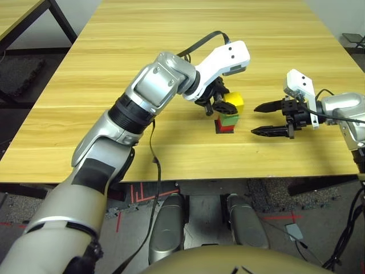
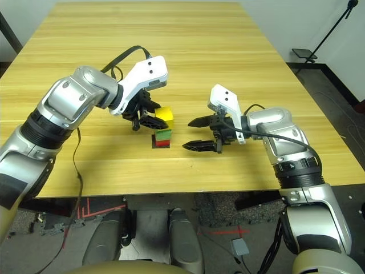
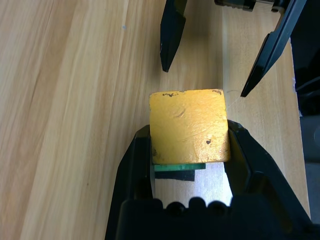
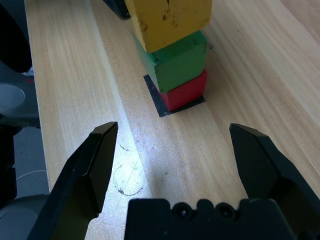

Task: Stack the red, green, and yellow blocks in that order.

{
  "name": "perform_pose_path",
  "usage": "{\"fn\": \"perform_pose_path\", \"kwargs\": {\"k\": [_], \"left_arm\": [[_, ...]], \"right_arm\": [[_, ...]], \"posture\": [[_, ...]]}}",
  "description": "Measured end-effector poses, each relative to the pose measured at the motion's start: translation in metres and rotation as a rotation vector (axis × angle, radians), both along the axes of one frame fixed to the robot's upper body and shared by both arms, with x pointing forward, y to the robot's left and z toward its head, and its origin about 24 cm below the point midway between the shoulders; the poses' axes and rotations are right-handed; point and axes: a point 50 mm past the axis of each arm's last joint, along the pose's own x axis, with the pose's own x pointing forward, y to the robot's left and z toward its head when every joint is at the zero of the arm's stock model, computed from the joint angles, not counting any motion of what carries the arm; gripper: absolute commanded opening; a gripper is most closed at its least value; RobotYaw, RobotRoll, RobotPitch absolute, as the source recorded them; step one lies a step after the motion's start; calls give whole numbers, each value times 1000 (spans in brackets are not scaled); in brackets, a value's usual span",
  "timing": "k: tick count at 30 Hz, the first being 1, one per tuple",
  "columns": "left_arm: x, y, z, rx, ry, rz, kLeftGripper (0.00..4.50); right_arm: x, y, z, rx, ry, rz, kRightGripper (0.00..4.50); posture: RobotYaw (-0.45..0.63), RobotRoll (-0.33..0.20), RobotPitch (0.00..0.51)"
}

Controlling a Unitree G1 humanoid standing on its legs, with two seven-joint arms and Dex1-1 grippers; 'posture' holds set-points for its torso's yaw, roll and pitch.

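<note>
You're looking at a pale wood-grain table (image 1: 114,85) with a smooth, faintly shiny finish. The 3 cubes look matt: the yellow block (image 3: 189,126) is scuffed and pitted, and beneath it sit the green block (image 4: 176,61) and red block (image 4: 186,93). The forearms (image 1: 157,85) are brushed silver metal.

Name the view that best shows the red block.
Right wrist view: the red block shows two faces, under the green block, on the black patch. The eye views show a small red sliver; the left wrist view hides it.

Light wooden table (image 1: 171,34), dark floor (image 1: 23,74), second table (image 1: 17,14)
</note>
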Motion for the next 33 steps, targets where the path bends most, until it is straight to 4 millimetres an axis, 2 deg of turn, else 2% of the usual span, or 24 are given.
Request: {"fn": "perform_pose_path", "kwargs": {"k": [19,33], "left_arm": [[3,1,-2,12,-13,5,2039],[4,3,-12,21,-3,-5,2039]], "right_arm": [[0,0,-2,3,3,-4,4500],[-2,-1,-3,16,12,-20,4500]], "posture": [[174,43,111],[156,36,116]]}}
